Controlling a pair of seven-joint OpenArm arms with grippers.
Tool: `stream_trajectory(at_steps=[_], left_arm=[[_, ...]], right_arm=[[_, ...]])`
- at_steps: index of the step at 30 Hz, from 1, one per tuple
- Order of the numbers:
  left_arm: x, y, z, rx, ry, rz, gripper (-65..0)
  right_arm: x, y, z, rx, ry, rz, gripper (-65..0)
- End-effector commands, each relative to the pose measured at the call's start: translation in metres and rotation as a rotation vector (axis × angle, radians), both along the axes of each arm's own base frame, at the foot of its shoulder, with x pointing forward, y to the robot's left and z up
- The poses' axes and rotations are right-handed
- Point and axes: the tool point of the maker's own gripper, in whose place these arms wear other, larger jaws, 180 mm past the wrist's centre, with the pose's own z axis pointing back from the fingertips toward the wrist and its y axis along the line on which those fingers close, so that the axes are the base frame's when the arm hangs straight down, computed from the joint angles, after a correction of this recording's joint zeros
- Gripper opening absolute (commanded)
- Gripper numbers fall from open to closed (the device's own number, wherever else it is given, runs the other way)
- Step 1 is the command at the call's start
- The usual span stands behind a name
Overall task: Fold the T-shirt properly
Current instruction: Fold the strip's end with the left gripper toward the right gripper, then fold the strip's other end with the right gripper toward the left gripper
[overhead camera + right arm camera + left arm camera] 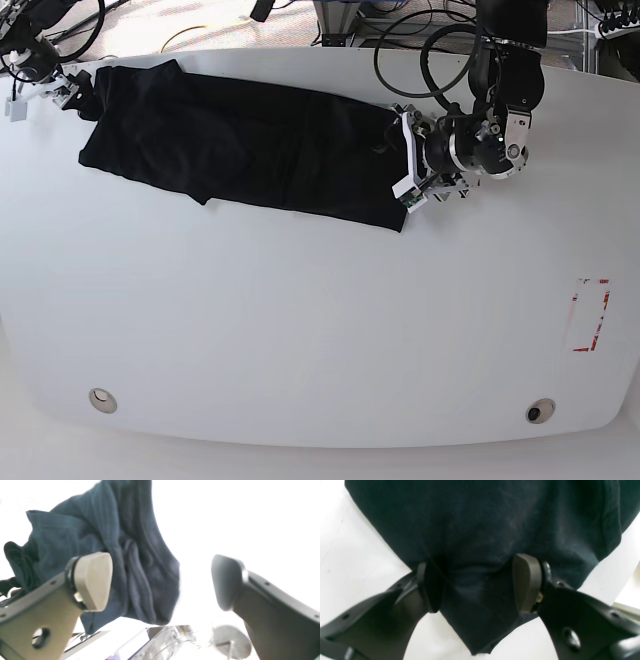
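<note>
Black fabric lies below the left gripper's (477,585) spread pads, which hover over a corner of the T-shirt (250,145) without pinching it. Right gripper (160,582) gapes wide at the shirt's far-left end, holding nothing. Shirt lies as a long band across the far side of the white table (320,330).

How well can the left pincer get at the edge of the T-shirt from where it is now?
Probably yes. The left pincer already hovers above a corner of the T-shirt, with its jaws apart and nothing between them. Nothing else lies in the way on the white table, so coming down and then closing should be enough to catch the cloth.
</note>
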Motion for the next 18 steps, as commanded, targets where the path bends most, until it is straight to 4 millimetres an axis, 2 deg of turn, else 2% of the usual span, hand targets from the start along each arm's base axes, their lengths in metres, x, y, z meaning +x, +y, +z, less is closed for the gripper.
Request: stream_trajectory(at_steps=[1, 11, 18], left_arm=[[0.001, 0.004, 0.001, 0.025, -0.004, -0.005, -26.0], [0.004, 0.005, 0.002, 0.028, -0.011, -0.005, -26.0], [0.004, 0.003, 0.003, 0.023, -0.011, -0.004, -26.0]], right_arm=[[0.009, -0.001, 0.008, -0.010, -0.035, 0.014, -5.5], [0.025, 0.077, -0.026, 0.145, -0.026, 0.114, -5.9], [0.033, 0.097, -0.030, 0.169, -0.022, 0.173, -6.2]])
